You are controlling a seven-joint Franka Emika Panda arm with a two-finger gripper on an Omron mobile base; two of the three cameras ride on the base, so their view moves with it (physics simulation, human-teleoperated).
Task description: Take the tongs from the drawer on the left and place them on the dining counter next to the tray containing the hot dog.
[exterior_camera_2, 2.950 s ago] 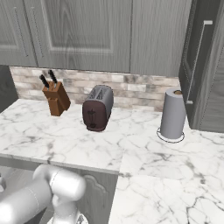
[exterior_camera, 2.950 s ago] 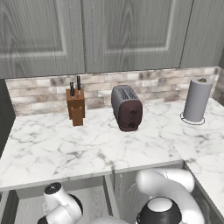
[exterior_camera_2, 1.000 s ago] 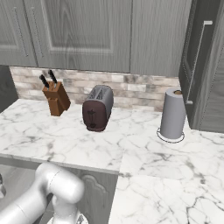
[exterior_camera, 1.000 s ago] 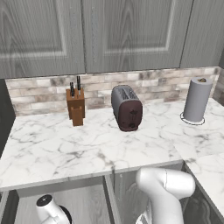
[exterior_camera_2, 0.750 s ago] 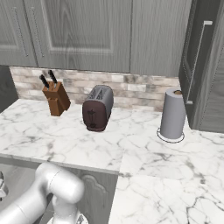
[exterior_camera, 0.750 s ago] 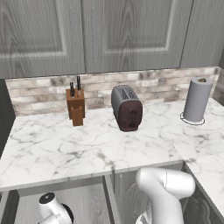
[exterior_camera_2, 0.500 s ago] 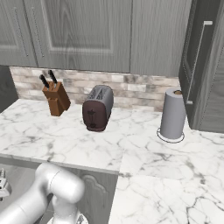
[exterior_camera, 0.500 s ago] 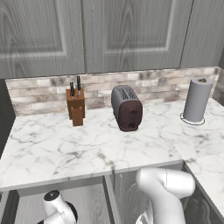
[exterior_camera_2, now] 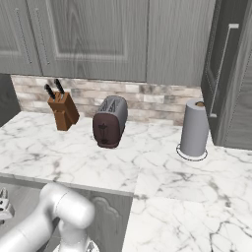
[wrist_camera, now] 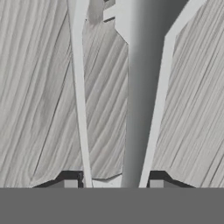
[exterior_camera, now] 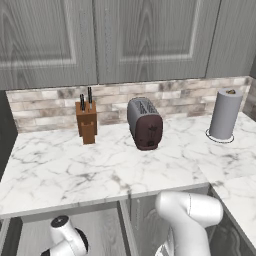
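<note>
Hand view: the gripper (wrist_camera: pixel 112 183) points down at the grey wood-grain floor of the drawer (wrist_camera: pixel 39 109). The tongs (wrist_camera: pixel 81 96) lie on that floor, their two long pale arms running from the top of the view to the bottom and narrowing toward the gripper. Each dark fingertip (wrist_camera: pixel 69 180) sits just outside one arm, touching it, so the jaws stand partly closed around the pair of arms and grip the tongs between them.

Base views: the white arm (exterior_camera: pixel 187 220) bends down below the front edge of the marble counter (exterior_camera: pixel 90 170), which carries a knife block (exterior_camera: pixel 87 121), a toaster (exterior_camera: pixel 145 123) and a paper towel roll (exterior_camera: pixel 224 114).
</note>
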